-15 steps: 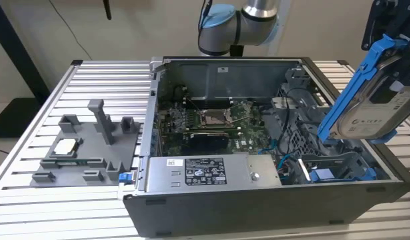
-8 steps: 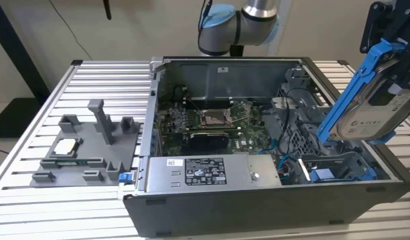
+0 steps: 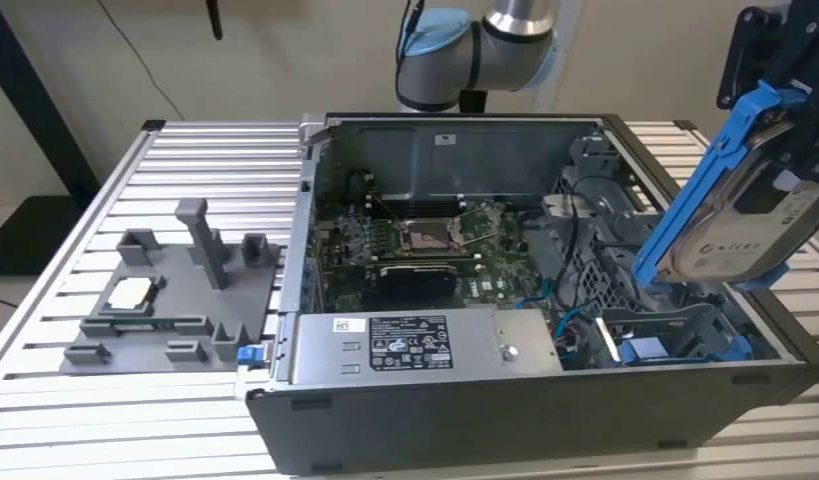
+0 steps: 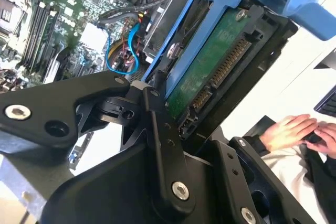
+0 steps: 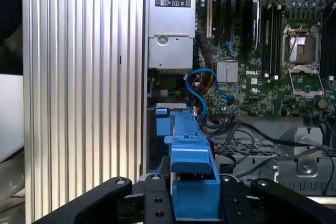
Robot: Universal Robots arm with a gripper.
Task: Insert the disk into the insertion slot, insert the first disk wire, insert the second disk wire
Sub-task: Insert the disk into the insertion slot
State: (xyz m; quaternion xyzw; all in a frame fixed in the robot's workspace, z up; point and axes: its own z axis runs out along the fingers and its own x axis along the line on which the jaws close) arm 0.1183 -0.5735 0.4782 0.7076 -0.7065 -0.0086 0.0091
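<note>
Overhead, the tool [image 3: 787, 125] grips the tilted disk [image 3: 745, 218], its lower edge clear above the insertion slot [image 3: 665, 328].

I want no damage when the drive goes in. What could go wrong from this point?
The disk, clamped in the gripper, hangs tilted above the insertion slot; its lower edge could catch the cage's rim. The loose blue cable beside the cage could get pinched.
</note>
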